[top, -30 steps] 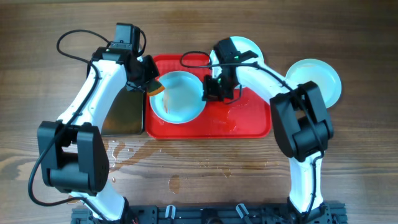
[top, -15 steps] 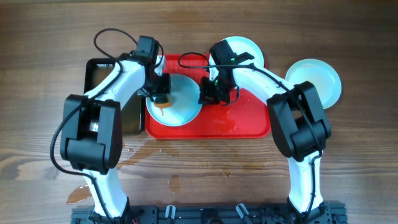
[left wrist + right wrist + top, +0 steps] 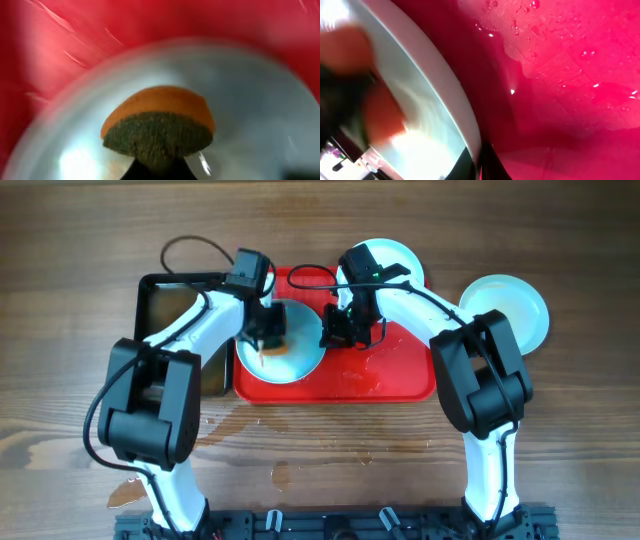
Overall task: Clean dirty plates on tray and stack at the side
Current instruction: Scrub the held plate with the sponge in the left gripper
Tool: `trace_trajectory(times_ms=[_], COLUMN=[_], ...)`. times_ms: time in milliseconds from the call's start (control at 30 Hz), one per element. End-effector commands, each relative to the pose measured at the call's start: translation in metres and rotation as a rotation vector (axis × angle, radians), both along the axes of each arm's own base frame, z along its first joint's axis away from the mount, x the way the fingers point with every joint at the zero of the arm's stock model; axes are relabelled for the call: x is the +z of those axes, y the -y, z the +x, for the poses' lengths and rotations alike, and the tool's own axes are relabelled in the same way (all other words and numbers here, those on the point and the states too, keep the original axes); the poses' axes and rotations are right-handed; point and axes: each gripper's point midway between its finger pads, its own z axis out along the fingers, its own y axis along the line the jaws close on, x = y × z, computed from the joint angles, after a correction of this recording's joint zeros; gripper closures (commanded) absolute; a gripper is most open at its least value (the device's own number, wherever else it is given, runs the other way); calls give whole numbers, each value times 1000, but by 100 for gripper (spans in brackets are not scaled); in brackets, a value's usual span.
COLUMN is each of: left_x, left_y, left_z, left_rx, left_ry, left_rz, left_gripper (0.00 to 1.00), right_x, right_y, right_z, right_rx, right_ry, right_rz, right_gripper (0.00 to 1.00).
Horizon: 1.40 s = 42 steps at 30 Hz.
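Centre of the overhead view, on the tray point(image 3: 400, 375) — one plate point(image 3: 303, 345) under work. Clamped in the left gripper point(image 3: 266, 337): an orange sponge point(image 3: 159, 131) (green scouring layer showing), at the plate's middle; contact uncertain. The right gripper point(image 3: 338, 330) pinches its right-hand rim. Step, likely: scrubbing. Next move calls for wiping strokes, rim held firm. Second plate point(image 3: 395, 258) upper centre — third plate point(image 3: 512, 308) far right.
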Motion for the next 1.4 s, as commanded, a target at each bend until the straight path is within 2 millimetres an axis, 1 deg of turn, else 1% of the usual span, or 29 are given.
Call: trace_trajectory(times_ms=[0, 100, 167, 200, 233, 300, 367, 433, 500, 567, 600, 633, 700, 733, 767, 800, 867, 900, 933, 1000, 1033, 1067, 1133, 1167, 1233, 1267, 1300, 1333, 1367], left_x=[-32, -38, -41, -43, -43, -42, -42, -45, -47, -47, -44, -43, -38, -29, -26, -25, -28, -32, -38, -47, -48, -48, -47, -46, -47, -46, -44, -42, -39], left_y=[-80, -76, -61, -51, -46, -37, -27, -14, 0, 9, 9, 5, -16, -41, -52, -58, -70, -68, -59, -30, -12, 0, 20, 31, 33, 31, 22, 7, -11], left_z=[-6, -28, -50, -67, -82, -102, -107, -95, -68, -47, -33, -28, -16, -10, -10, -13, -29, -44, -56, -79, -92, -98, -99, -93, -71, -47, -30, -13, -5], left_rx=[298, 344, 289, 238, 205, 121, 79, 74, 80, 88, 102, 111, 187, 316, 386, 435, 530, 516, 422, 181, 25, -75, -241, -319, -308, -252, -161, -33, 87], left_ry=[16, -49, -125, -190, -246, -324, -341, -287, -173, -86, -22, 5, 74, 134, 151, 146, 87, 9, -75, -218, -287, -309, -299, -254, -163, -76, -20, 41, 78], left_rz=[399, 412, 408, 398, 400, 396, 366, 324, 268, 225, 233, 255, 358, 464, 497, 506, 518, 510, 479, 362, 272, 209, 105, 57, 62, 87, 131, 200, 276], left_gripper=[96, 96, 96, 96, 96, 96, 96, 96, 96, 96, 96, 96, 96, 96, 96, 96, 96, 96, 96, 96, 96, 96, 96, 96, 96, 96, 96, 96, 96], right_x=[-8, -7, -7, -7, -7, -7, -7, -7, -7, -7, -7, -7, -7, -7, -7, -7, -7, -7, -7, -7, -7, -7, -7, -7, -7, -7, -7, -7, -7], right_y=[1, 0, 0, 0, 0, 0, 0, 0, 1, 0, 0, 0, 0, 0, 0, 0, 0, 0, 0, 0, 0, 0, 0, 0, 0, 0, 0, 0, 0], right_z=[0, 1, 0, 0, 0, 0, 0, 0, 0, 0, 1, 1, 1, 1, 1, 1, 1, 1, 1, 2, 2, 2, 2, 2, 2, 2, 2, 2, 2], right_rx=[3, 3, 6, 6, 6, 6, 6, 6, 6, 6, 6, 6, 7, 7, 7, 7, 9, 9, 9, 9, 9, 9, 6, 6, 6, 6, 6, 5, 6], right_ry=[-18, -13, -12, -12, -12, -12, -12, -12, -13, -12, -11, -11, -11, -11, -11, -10, -9, -9, -8, -3, -4, -4, -5, -4, -4, -4, -4, -4, -3], right_rz=[14, 17, 17, 17, 17, 17, 18, 17, 17, 17, 17, 17, 17, 17, 17, 17, 18, 17, 18, 20, 20, 20, 20, 20, 20, 20, 20, 18, 17], right_gripper=[96, 96, 96, 96, 96, 96, 96, 96, 96, 96, 96, 96, 95, 96, 96, 96, 96, 96, 95, 96, 96, 96, 96, 96, 96, 96, 96, 96, 96])
